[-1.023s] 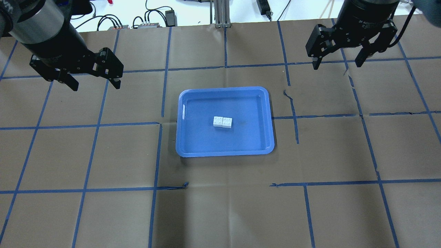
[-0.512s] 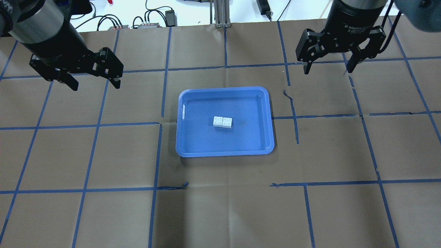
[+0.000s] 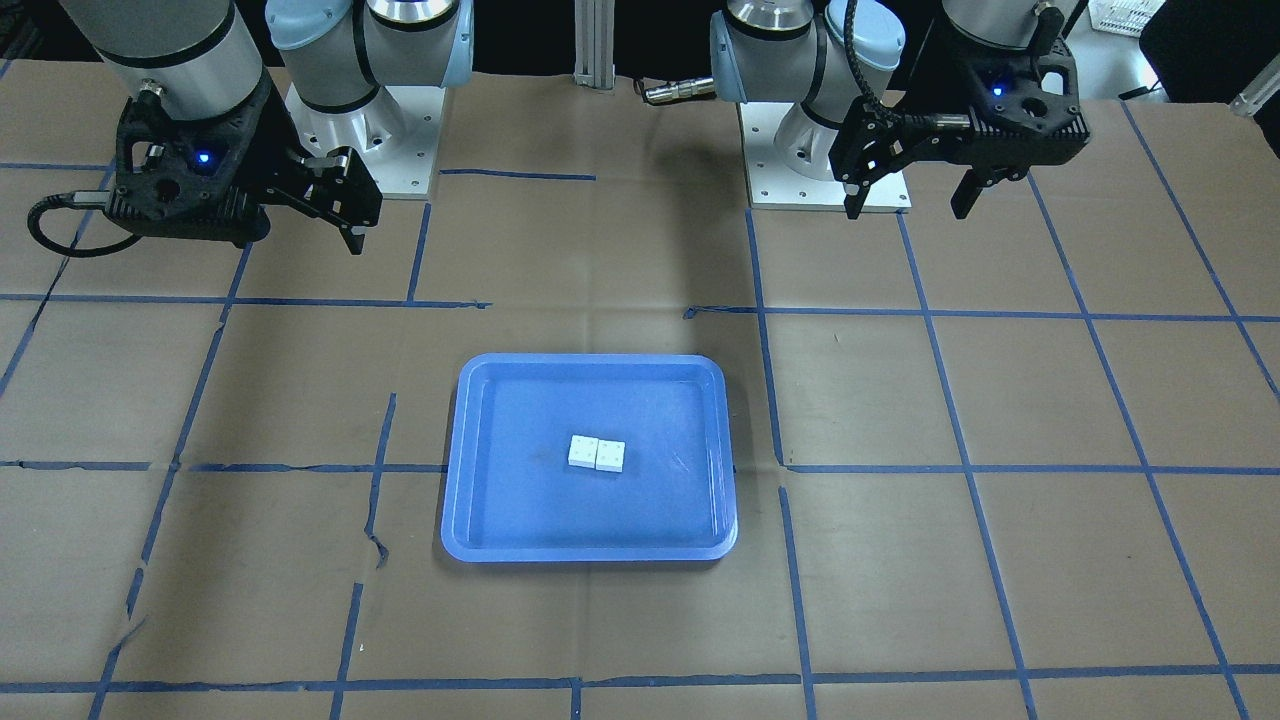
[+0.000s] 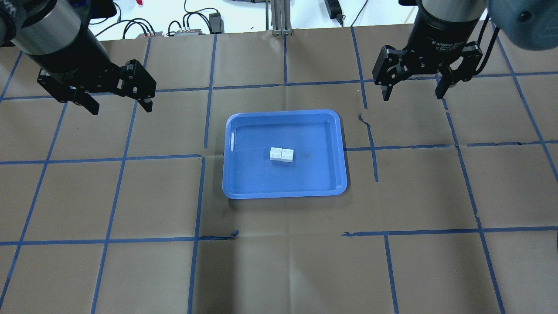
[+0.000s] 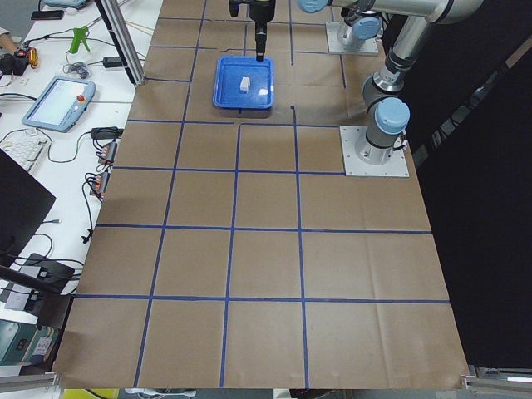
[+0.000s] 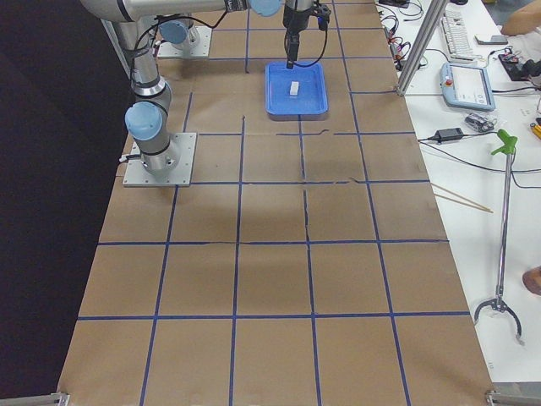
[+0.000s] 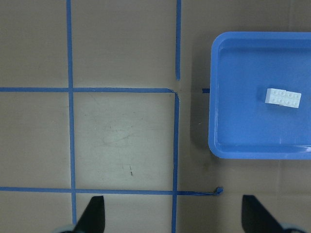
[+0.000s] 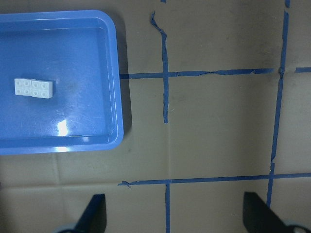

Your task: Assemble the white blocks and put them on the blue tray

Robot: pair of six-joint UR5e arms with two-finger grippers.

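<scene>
The two white blocks (image 4: 281, 154) lie joined side by side, studs up, in the middle of the blue tray (image 4: 244, 183). They also show in the front view (image 3: 596, 453), the left wrist view (image 7: 283, 98) and the right wrist view (image 8: 33, 88). My left gripper (image 4: 118, 106) hangs open and empty above the table, far left of the tray (image 3: 480, 500). My right gripper (image 4: 412, 93) hangs open and empty above the table, up and to the right of the tray.
Brown paper with a blue tape grid covers the table (image 4: 279, 261). The arm bases (image 3: 820, 180) stand on plates at the robot's side. Cables and power bricks (image 4: 187, 26) lie beyond the far edge.
My right gripper has moved left and a little toward the tray, staying open. The left gripper, the blocks and the tray have not moved.
</scene>
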